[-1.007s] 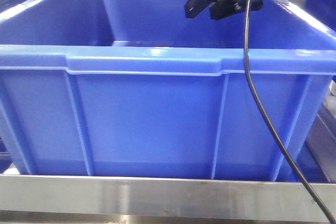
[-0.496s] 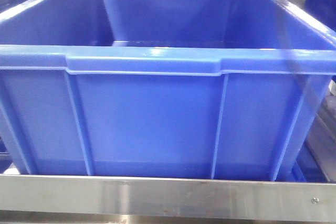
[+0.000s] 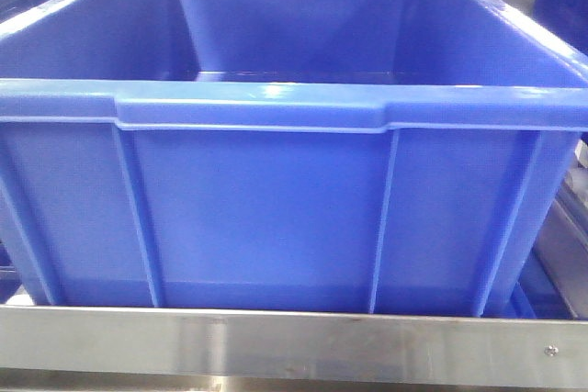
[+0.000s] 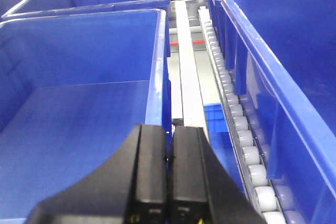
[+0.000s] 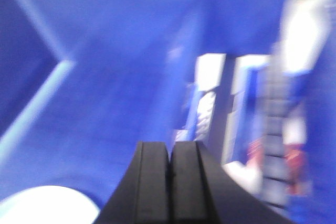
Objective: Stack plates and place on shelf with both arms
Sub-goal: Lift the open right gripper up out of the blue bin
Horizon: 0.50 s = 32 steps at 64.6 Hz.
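Blue crate [image 3: 276, 208] filling the front view behind the shelf rail [image 3: 276, 348], left gripper [image 4: 168, 182] seen clenched and empty, right gripper [image 5: 170, 182] likewise pressed together amid heavy blur, pale plate [image 5: 47, 207] cut off at 7 o'clock.

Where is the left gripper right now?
In the left wrist view, the left gripper, shut, hangs over the right rim of a blue crate, beside the roller track.

Glossy blue plastic crate [image 3: 276, 208], brushed-metal shelf rail [image 3: 276, 346]
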Motion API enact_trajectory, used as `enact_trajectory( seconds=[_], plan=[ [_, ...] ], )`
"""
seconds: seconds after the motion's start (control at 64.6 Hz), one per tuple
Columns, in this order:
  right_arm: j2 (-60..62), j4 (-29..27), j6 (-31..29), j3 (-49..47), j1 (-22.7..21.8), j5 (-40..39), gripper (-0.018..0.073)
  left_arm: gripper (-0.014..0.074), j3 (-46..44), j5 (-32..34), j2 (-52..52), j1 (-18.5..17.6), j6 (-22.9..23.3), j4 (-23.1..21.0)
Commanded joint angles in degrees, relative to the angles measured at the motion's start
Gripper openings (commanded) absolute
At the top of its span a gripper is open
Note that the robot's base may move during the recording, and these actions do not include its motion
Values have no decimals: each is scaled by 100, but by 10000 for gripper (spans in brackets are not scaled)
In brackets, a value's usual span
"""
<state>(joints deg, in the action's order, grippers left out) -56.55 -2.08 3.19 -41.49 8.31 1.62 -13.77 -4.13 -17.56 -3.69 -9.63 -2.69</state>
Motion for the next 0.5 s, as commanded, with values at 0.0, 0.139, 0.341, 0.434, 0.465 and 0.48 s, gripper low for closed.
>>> enact_trajectory(
  seconds=[0.0,0.139,0.341,0.434,0.465,0.48],
  plan=[
    [595,87,-77,275,-196,-757,53,80,-178,502,-35,15,31,-12],
    [1517,87,-77,1020,-473,-747,53,80,-178,502,-35,15,31,-12],
    [3039,87,-77,1782,-613,-640,53,80,-178,502,-35,15,31,-12],
    [3562,87,-77,1924,-613,-450,53,80,-178,502,-35,15,31,-12],
    [3722,87,-77,1962,-613,-421,53,80,-178,502,-35,15,31,-12],
    [3775,87,-77,1981,-613,-415,53,80,-178,502,-35,15,31,-12]
  ],
)
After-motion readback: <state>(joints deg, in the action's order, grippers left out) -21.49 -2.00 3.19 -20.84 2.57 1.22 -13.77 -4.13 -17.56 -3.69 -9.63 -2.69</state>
